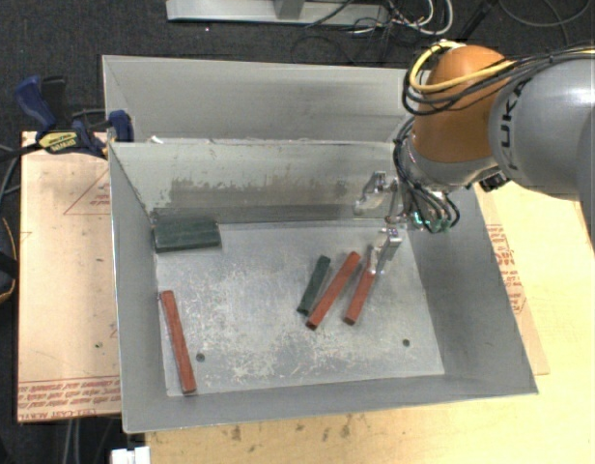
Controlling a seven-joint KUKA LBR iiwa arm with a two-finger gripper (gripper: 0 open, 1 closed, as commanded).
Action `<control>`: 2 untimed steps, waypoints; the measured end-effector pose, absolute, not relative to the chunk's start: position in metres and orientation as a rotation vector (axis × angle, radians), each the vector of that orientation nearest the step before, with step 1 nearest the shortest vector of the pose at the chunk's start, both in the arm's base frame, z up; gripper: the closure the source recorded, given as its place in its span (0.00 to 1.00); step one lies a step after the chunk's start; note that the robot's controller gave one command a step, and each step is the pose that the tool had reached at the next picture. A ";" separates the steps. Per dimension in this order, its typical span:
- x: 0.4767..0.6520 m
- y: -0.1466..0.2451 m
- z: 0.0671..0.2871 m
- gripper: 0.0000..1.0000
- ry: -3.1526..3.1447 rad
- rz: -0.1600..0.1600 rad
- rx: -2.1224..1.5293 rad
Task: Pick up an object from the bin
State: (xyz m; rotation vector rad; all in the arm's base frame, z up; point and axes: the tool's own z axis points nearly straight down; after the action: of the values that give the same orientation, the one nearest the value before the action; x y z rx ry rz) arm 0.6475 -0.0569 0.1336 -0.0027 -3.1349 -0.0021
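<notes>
The gripper (381,257) hangs low over the right-centre of the bin (278,361), its tip at the upper end of a red stick (358,298). Whether it is spread or closed cannot be told. A second red stick (333,290) and a dark green stick (314,286) lie just to that stick's left.

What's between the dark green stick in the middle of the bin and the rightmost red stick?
In the camera view, another red stick lies between the dark green stick and the rightmost red stick, roughly parallel to both.
</notes>
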 end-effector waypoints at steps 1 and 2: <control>0.649 -0.057 0.138 0.00 -3.143 -0.001 -0.001; 0.621 -0.022 0.081 1.00 -3.148 -0.002 0.327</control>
State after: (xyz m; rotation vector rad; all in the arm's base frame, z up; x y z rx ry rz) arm 0.6209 -0.0217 0.0807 0.3266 -3.1476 -0.0023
